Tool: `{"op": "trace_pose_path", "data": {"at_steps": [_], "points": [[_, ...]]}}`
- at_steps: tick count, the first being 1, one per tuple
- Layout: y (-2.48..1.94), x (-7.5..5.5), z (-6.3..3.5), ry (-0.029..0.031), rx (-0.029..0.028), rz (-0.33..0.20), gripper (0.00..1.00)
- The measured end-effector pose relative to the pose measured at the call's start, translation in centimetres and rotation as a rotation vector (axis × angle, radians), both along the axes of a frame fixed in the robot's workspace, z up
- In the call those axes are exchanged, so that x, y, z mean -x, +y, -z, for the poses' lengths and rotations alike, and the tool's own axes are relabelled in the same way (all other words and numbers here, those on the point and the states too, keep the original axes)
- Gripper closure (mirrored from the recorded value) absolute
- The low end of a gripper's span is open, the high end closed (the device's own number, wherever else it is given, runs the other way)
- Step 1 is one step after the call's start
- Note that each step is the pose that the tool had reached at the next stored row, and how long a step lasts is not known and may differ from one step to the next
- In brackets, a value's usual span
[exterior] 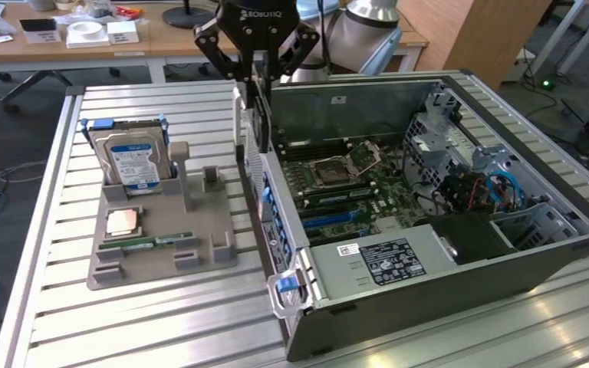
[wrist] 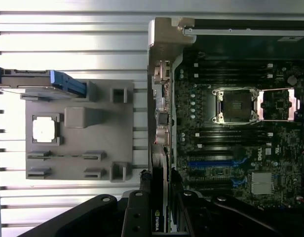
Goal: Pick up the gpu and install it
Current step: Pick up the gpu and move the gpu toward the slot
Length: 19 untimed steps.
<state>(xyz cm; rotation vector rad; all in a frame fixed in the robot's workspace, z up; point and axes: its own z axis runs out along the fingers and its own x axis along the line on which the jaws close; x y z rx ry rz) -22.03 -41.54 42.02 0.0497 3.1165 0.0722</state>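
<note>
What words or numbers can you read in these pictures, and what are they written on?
"ROBOTIQ": on the gripper.
"NVIDIA": on the gpu held in its jaws.
"DELL": on the motherboard.
Hard drive label and power supply sticker: too small to read.

The claw (wrist: 160, 174) grips the gpu (wrist: 161, 200) (edge-on) over the case (wrist: 164, 34).

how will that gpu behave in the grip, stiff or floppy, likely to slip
Probably stiff: the gpu hangs straight, edge-on, below the hand without sagging. It looks thin and light for its length. Clamped only near its top edge, it may swing or slip if bumped against the computer case.
</note>
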Motion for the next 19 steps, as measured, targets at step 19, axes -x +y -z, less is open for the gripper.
{"op": "trace_pose_path", "data": {"at_steps": [19], "points": [[0.0,-4.8,0.01,-0.0001,-0.0002,0.0,0.74]]}}
